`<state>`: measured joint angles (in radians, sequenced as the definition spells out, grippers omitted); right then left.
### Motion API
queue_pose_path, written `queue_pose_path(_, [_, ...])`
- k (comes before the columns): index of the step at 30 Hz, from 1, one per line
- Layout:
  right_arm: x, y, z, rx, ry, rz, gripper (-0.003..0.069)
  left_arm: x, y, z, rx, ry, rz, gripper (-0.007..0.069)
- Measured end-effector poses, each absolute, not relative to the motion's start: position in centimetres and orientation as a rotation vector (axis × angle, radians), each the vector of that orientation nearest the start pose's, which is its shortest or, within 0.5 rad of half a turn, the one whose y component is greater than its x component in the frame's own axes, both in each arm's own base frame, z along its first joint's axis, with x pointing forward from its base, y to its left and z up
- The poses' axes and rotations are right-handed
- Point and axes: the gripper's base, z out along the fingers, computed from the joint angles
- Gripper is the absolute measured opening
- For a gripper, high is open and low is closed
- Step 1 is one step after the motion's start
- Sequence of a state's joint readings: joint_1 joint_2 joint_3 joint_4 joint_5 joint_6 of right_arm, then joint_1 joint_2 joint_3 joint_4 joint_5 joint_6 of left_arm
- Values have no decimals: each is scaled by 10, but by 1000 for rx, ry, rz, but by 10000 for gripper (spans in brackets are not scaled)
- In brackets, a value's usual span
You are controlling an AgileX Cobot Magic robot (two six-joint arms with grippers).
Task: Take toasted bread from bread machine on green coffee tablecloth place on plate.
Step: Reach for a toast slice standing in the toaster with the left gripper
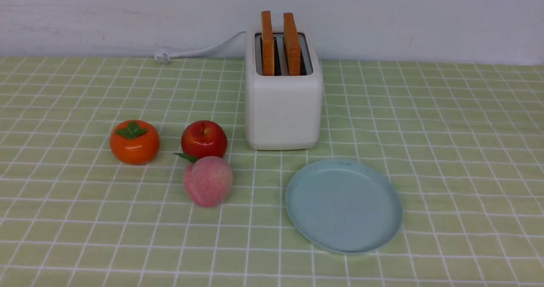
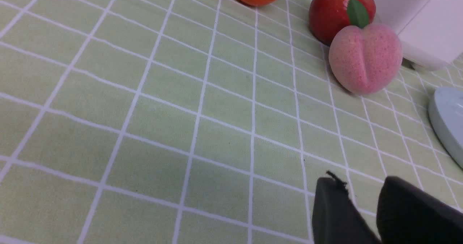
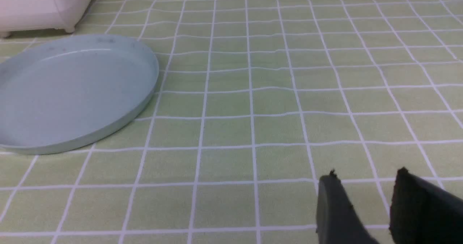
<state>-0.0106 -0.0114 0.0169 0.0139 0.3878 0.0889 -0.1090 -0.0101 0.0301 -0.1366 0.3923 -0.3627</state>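
Two slices of toast, the left one [image 1: 267, 44] and the right one [image 1: 291, 44], stand on edge in the toaster [image 1: 284, 112] at the upper centre of the front frame, their long top edges running away from the camera. The right hand [image 3: 365, 182], fingers apart with nothing between them, seems the likelier to reach, since the plate [image 1: 344, 206] lies lower right of the toaster; it would need to straddle a slice side to side. The left hand [image 2: 352, 186] is also parted and bare.
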Motion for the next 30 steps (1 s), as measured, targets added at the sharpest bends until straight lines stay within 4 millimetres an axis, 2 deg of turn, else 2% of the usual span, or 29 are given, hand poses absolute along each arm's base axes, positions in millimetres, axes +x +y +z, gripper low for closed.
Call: queue_pose_path(30, [52,0,173,102,1875,68,239,51,-10,169,-323,1886,-450,219])
